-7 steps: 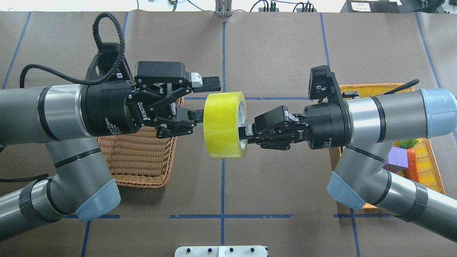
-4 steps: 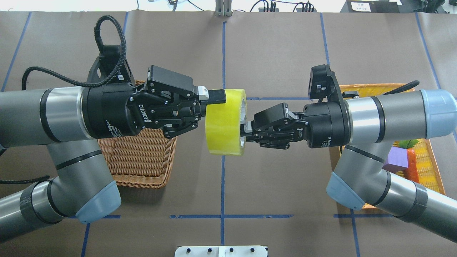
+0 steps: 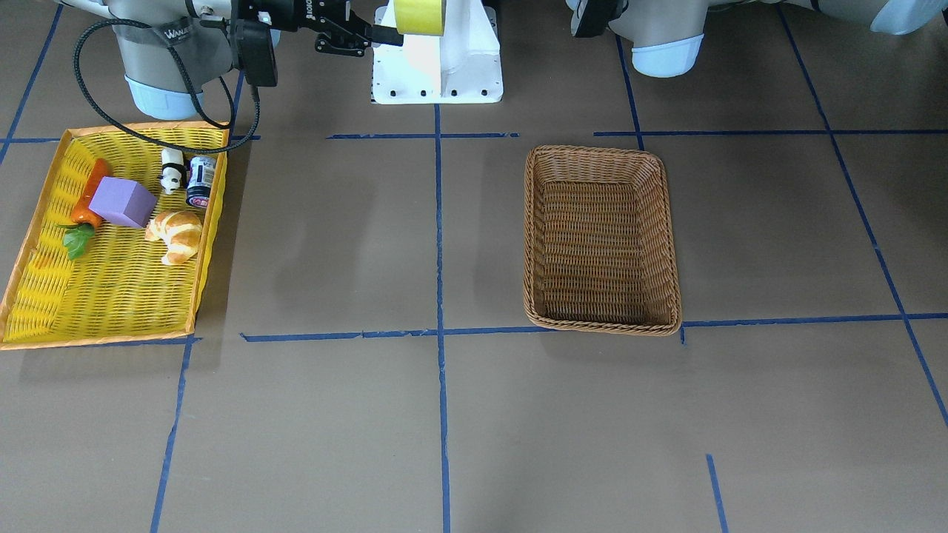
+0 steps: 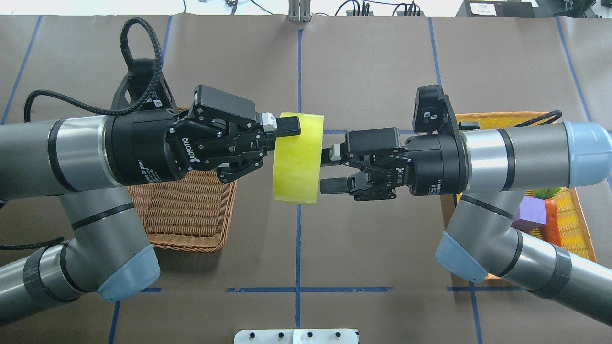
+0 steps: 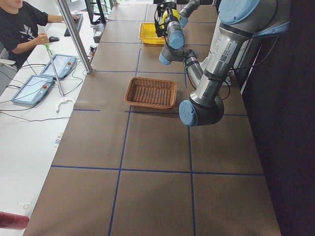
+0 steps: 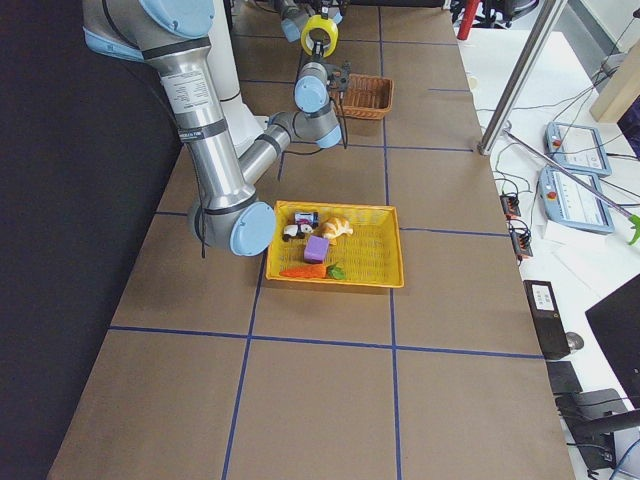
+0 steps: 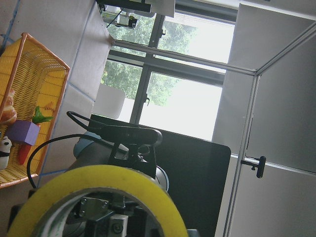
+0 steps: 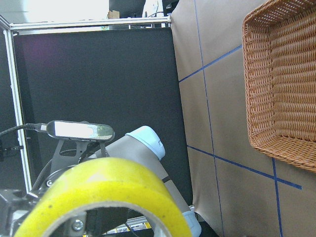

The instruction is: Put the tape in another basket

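Tape, a wide yellow roll, hangs in mid-air over the middle of the counter, between my two arms. It stands on edge, with the axis of its hole lying level and running from one arm to the other. The left claw is clamped on the far part of the roll's wall. One finger lies over the outside of the yellow band; the other is hidden from the overhead camera, I judge inside the core. The right claw sits just beside the opposite face with its fingers apart, touching nothing that I can make out. The brown wicker basket rests on the counter on the left arm's side, partly beneath that arm's wrist. It is below the tape and off to the left, with nothing visible inside it. The yellow basket with its small toys lies well apart on the right arm's side. As I judge it, the left arm is nearer and alone holds the roll. The coming move is to swing it back over the wicker basket and lower it in.
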Controlling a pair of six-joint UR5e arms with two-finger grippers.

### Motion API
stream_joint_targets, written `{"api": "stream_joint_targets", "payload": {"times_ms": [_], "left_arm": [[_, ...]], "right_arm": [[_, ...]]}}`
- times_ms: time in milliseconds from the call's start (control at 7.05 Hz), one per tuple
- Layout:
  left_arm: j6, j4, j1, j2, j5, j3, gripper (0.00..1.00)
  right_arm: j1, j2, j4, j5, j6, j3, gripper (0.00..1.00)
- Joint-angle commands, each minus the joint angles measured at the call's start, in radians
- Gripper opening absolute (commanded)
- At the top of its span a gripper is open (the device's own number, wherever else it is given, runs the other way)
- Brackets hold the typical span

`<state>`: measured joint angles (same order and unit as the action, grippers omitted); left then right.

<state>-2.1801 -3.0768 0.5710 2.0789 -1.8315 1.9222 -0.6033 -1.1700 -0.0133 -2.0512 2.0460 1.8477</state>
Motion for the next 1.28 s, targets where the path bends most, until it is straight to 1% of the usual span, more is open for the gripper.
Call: {"api": "stream_joint_targets", "payload": {"times_ms": [0,142,284,426,568,709,851,993,1135], "left_arm": [[-0.001,0.001,0.001,-0.014,0.0,0.035,0.0],[-0.001,0.001,0.004,-0.019,0.003,0.05,0.0],[0.005,0.001,0.006,-0.031,0.023,0.06,0.0],[0.026,0.007,0.013,-0.086,0.026,0.064,0.0],[0.105,0.019,0.018,-0.144,0.026,0.067,0.0],[0.193,0.077,0.024,-0.214,0.024,0.067,0.0],[0.285,0.245,0.032,-0.227,0.023,0.099,0.0],[0.375,0.483,0.033,-0.229,0.024,0.176,0.0],[0.485,0.764,0.032,-0.227,0.024,0.273,0.0]], "right_arm": [[-0.003,-0.049,0.061,-0.003,0.014,0.001,1.0],[-0.003,-0.075,0.068,-0.006,0.014,-0.001,1.0],[-0.004,-0.109,0.107,-0.006,0.014,-0.001,1.0],[-0.009,-0.144,0.148,-0.004,0.014,0.002,1.0],[-0.021,-0.17,0.15,-0.006,0.007,0.008,1.0],[-0.059,-0.225,0.136,-0.016,0.0,0.004,1.0],[-0.116,-0.25,0.084,-0.048,-0.041,-0.002,1.0],[-0.166,-0.267,-0.024,-0.11,-0.126,0.002,1.0],[-0.194,-0.287,-0.102,-0.148,-0.2,0.002,1.0]]}}
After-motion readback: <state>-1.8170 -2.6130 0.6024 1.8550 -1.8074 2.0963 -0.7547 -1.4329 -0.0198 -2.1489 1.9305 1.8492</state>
